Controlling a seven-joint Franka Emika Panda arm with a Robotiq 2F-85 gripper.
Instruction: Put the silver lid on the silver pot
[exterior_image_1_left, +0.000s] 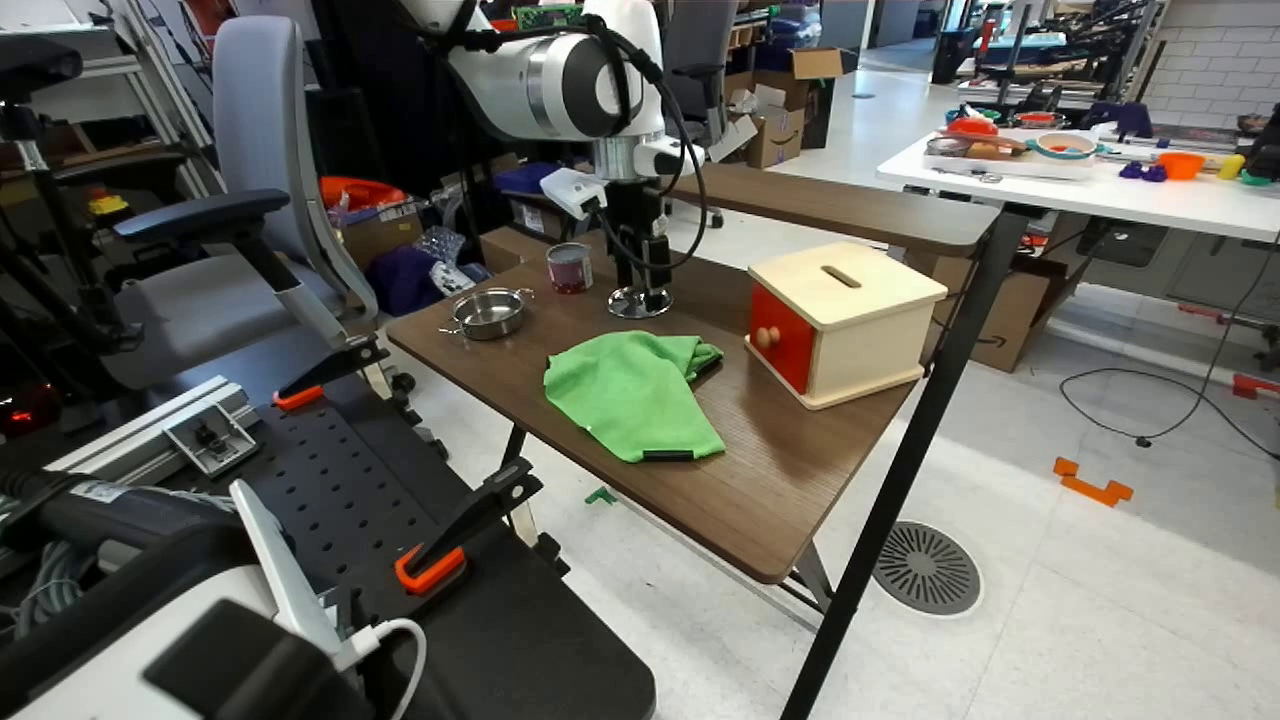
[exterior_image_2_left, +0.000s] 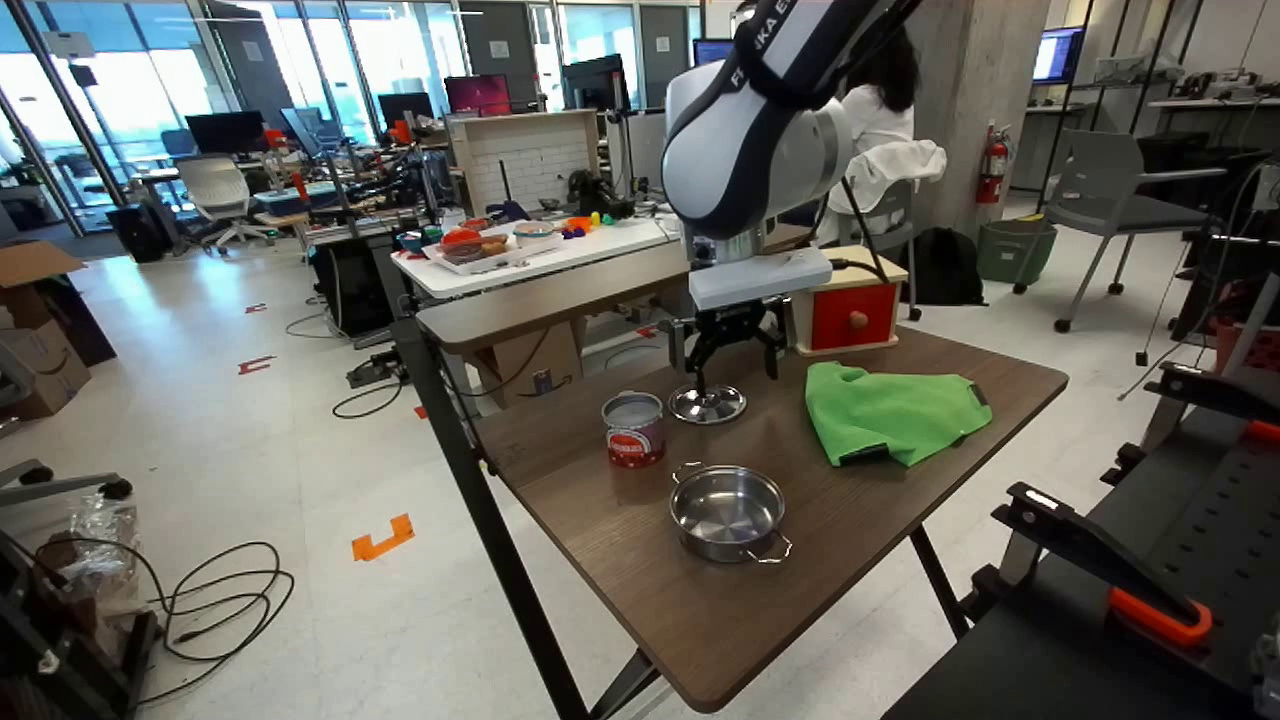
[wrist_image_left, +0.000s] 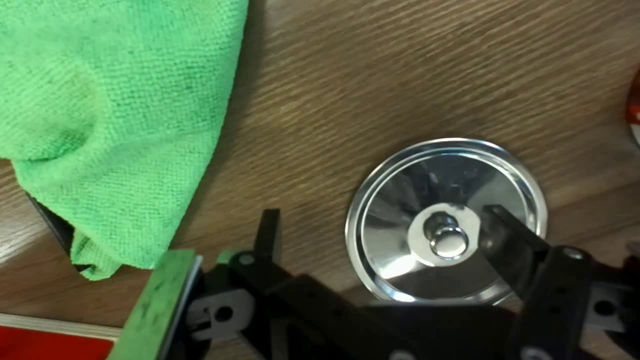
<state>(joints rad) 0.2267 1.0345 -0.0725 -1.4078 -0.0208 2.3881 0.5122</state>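
The silver lid lies on the brown table in both exterior views (exterior_image_1_left: 626, 304) (exterior_image_2_left: 710, 404), knob up. In the wrist view the lid (wrist_image_left: 430, 180) sits right of centre. The silver pot (exterior_image_1_left: 489, 315) stands uncovered on the table near its edge and looks empty inside; it also shows in an exterior view (exterior_image_2_left: 728, 512), and is out of the wrist view. My gripper (wrist_image_left: 382, 215) is open just above the lid and holds nothing. The knob is between the fingers, close to the right finger; the left finger is beyond the lid's rim. The gripper points down in both exterior views (exterior_image_1_left: 640, 265) (exterior_image_2_left: 736, 370).
A dark reddish can (exterior_image_1_left: 570, 268) (exterior_image_2_left: 633, 430) stands beside the lid and near the pot. A green cloth (exterior_image_1_left: 637, 393) (exterior_image_2_left: 890, 410) (wrist_image_left: 115, 125) lies on the lid's other side. A wooden box with a red door (exterior_image_1_left: 850, 325) (exterior_image_2_left: 855, 312) stands beyond the cloth.
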